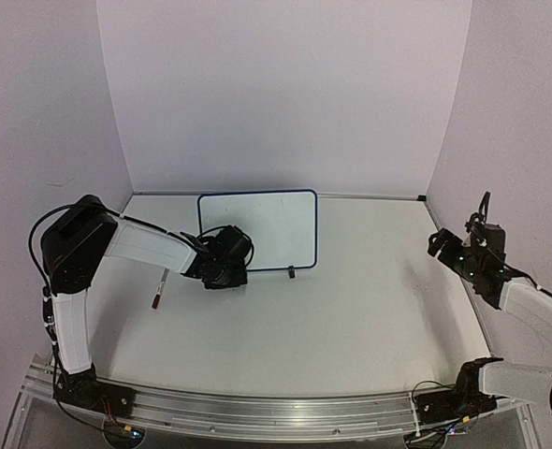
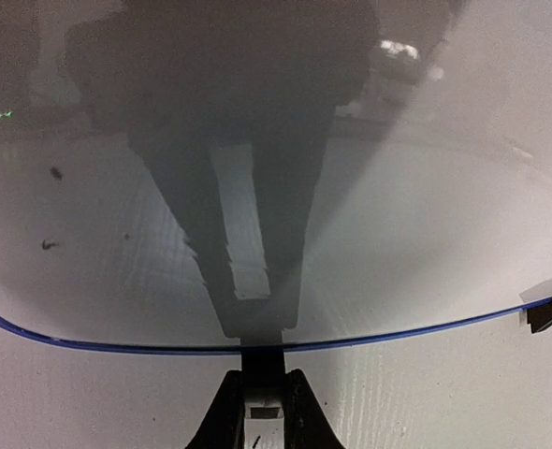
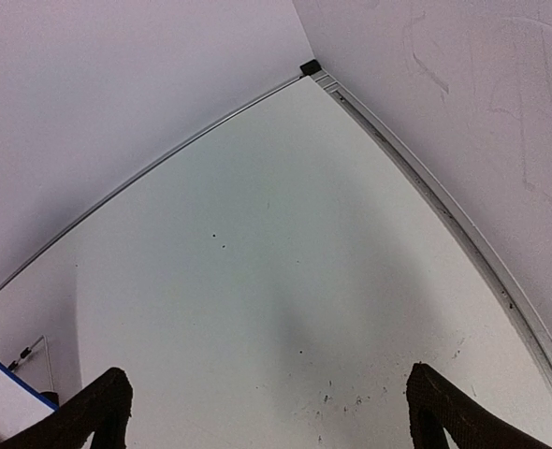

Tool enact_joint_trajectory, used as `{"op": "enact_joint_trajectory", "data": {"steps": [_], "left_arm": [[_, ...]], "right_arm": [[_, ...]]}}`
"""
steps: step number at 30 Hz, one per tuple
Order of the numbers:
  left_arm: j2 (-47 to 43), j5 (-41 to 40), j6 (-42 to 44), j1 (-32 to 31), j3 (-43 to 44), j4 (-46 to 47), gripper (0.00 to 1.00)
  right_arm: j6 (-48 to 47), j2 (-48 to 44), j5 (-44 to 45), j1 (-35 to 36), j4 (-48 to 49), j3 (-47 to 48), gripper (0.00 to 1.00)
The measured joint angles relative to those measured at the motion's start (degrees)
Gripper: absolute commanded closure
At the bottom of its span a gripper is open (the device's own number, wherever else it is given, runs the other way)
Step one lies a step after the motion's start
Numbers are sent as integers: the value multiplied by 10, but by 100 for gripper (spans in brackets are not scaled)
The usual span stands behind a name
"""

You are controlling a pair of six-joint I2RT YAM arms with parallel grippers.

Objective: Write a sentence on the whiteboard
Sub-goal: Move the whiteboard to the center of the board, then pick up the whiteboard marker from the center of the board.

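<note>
A: Where's the whiteboard (image 1: 274, 224)?
B: Back half of the table (image 1: 351, 318), left of centre, close to the rear wall. Blue frame (image 2: 117, 344) w/ rounded corners, two black feet (image 2: 547, 313) at its near edge. Can't tell if it's flat or propped.
A: L gripper (image 2: 262, 407)?
B: At the board's near-left corner, tips just short of the frame in the wrist cam. Jaws nearly shut, clamped on a black foot at the board's near edge. The board mirrors the fingers as a dark shape.
A: Anything on the surface?
B: Couple of small dark marks (image 2: 56, 173) at the left, per wrist cam. Too small to read.
A: R gripper (image 3: 267, 374)?
B: Far right side of the table, well apart from the board. Fingers (image 3: 108, 412) spread wide, nothing btwn them, only bare tabletop below.
A: Other stuff?
B: Thin pen-like thing w/ red end (image 1: 159, 288) on the table, left of the L gripper, under the L arm's forearm.
</note>
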Motion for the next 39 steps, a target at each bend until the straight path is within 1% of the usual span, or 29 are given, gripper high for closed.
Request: {"op": "enact_joint_trajectory", "data": {"steps": [2, 5, 9, 13, 15, 21, 25, 27, 30, 34, 37, 39], "left_arm": [[0, 0, -2, -2, 1, 1, 96], [0, 0, -1, -3, 1, 2, 84], [-10, 10, 2, -4, -16, 24, 63], [-53, 25, 17, -9, -58, 47, 52], [-81, 30, 30, -11, -82, 57, 48], [-155, 38, 82, -11, -122, 51, 34], [-230, 34, 109, 5, -166, 35, 32], [-266, 45, 117, 44, -189, 26, 31], [-296, 55, 128, 130, -203, -3, 30], [-295, 66, 141, 216, -196, -61, 35], [-271, 98, 150, 260, -187, -97, 38], [-251, 120, 154, 278, -185, -113, 40]], "right_arm": [[0, 1, 2, 2, 0, 0, 2], [0, 4, 5, 5, 0, 0, 2], [0, 11, 7, 10, -1, 0, 2], [0, 22, 9, 16, -1, 0, 2], [0, 27, 9, 19, 0, 0, 2], [0, 39, 10, 27, 2, 0, 2], [0, 39, 10, 30, 2, 0, 2], [0, 41, 10, 31, 3, 0, 2], [0, 42, 9, 31, 3, 0, 2], [0, 42, 8, 31, 3, 0, 2], [0, 42, 8, 32, 3, 0, 3], [0, 42, 8, 33, 3, 0, 3]]}}
